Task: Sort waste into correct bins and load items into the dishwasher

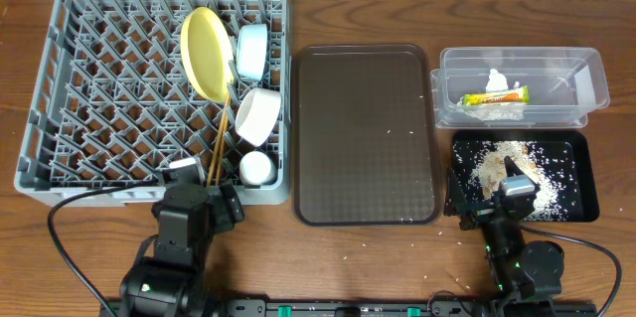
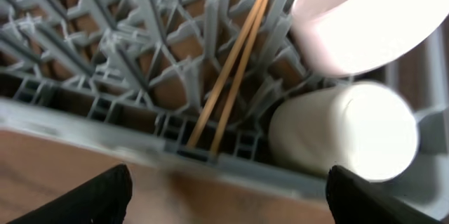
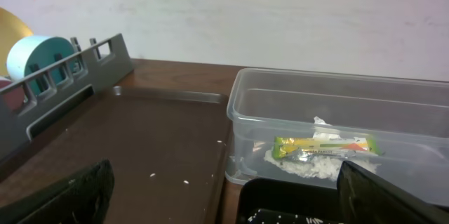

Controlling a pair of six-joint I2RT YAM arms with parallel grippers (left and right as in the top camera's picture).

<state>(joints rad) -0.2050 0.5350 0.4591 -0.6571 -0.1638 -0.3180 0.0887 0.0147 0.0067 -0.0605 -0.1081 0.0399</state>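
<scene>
Overhead, the large square grey plastic pegged dish rack [image 1: 60,88] filled the bench's left side. It held the round yellow plate [image 1: 206,52] and light blue bowl [image 1: 250,51] on edge, then the white bowl [image 1: 258,116], the small white cup [image 1: 256,167] upside down, and the thin wooden chopsticks [image 1: 219,143] slanting to the rack's near rim. A dark brown serving tray [image 1: 366,133] lay mid-bench with a few grains on it. The clear rectangular plastic container [image 1: 586,83] at the far right corner held the green-and-yellow crinkled snack wrapper [image 1: 494,97] on some white scraps. The shallow black rectangular tray [image 1: 588,193] nearer the front right edge held the loose white rice scraps [image 1: 497,163]. The left gripper [image 2: 228,185] was spread wide, empty, just outside the rack's near rim by the chopstick ends. The right gripper [image 3: 224,182] was also wide, empty, over the black tray's near left part.
</scene>
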